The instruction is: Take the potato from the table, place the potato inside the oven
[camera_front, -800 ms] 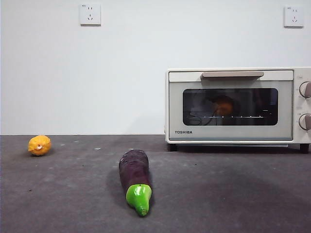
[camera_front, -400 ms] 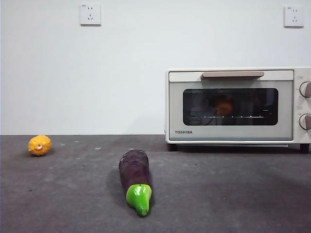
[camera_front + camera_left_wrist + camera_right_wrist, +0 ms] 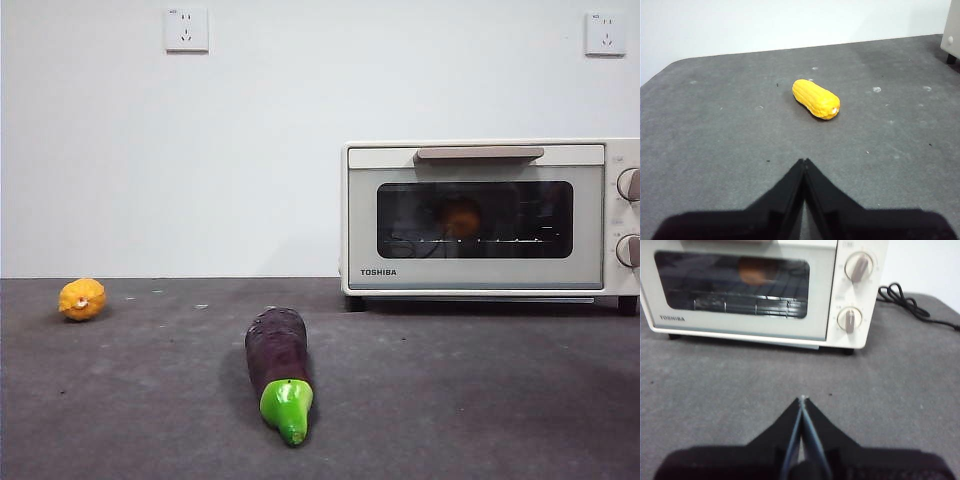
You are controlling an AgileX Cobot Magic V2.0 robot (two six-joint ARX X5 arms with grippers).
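Note:
The cream-white oven [image 3: 480, 215] stands at the back right of the dark grey table [image 3: 450, 400] with its glass door closed. Behind the glass the orange-brown potato [image 3: 461, 217] rests on the rack; it also shows in the right wrist view as the potato [image 3: 756, 271] inside the oven [image 3: 760, 290]. My right gripper [image 3: 802, 401] hovers shut and empty over the table in front of the oven. My left gripper [image 3: 804, 162] is shut and empty above the table's left part. Neither arm appears in the front view.
A purple eggplant [image 3: 277, 365] with a green stem lies mid-table. A small yellow corn cob [image 3: 81, 298] sits at the far left, seen as a ridged yellow piece [image 3: 815, 98] ahead of my left gripper. The oven's black cord [image 3: 910, 305] trails beside its knobs.

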